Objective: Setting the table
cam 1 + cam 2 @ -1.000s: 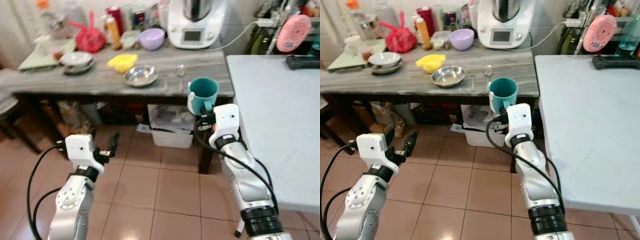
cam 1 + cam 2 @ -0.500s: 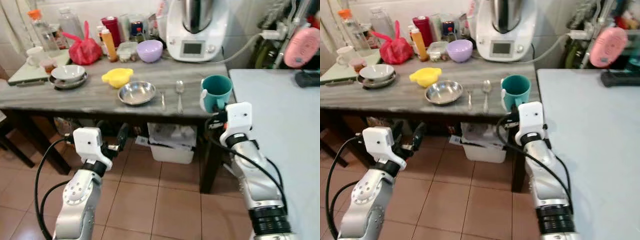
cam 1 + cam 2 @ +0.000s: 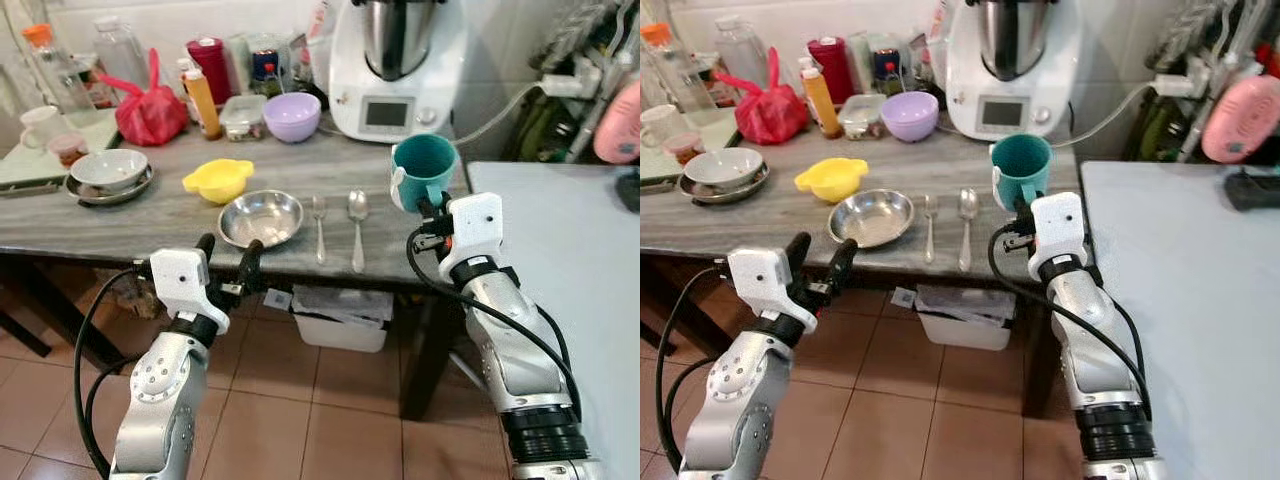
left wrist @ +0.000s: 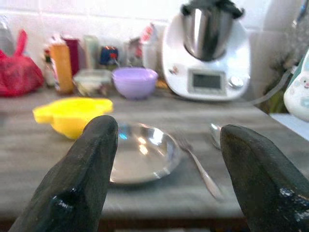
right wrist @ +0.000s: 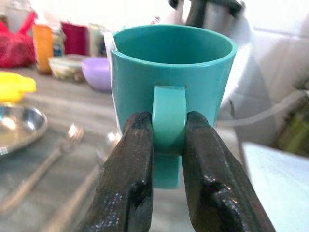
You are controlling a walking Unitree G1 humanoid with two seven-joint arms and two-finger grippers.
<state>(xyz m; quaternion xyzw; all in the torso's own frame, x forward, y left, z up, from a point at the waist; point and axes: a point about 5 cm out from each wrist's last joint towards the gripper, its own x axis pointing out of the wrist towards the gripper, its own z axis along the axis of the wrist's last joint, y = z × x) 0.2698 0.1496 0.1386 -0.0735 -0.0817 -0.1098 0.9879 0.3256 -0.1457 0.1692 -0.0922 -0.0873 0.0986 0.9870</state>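
While raised at the near edge of the grey counter (image 3: 150, 215), left gripper (image 3: 226, 262) with both black fingers spread wide, nothing between them, tips pointed toward the steel plate (image 3: 260, 218) lying just behind that edge. Right of the plate, on the same counter: a fork (image 3: 319, 225), then a spoon (image 3: 357, 228), side by side and apart, handles toward the near edge. Farther right, above the counter's right end: right gripper (image 5: 164, 140) pinching the handle of the teal mug (image 3: 424, 170), fingers pressed against both sides of it, mug upright with its mouth up, held clear of the counter surface. Beside the counter's right end: a white table (image 3: 580, 240). Left of the plate and slightly behind: a yellow dish (image 3: 218, 179); farther left, a pale bowl on a dark saucer (image 3: 108, 172). Toward the back of the counter: a lilac bowl (image 3: 292, 115), a clear lidded box (image 3: 243, 116), an orange bottle (image 3: 202, 100), a red canister (image 3: 211, 66) and a red bag (image 3: 152, 108). At the back right, against the tiled wall: a white kitchen machine (image 3: 394, 65) with a steel jug and a small display. Under the counter: a white bin (image 3: 338, 318) on tan floor tiles.
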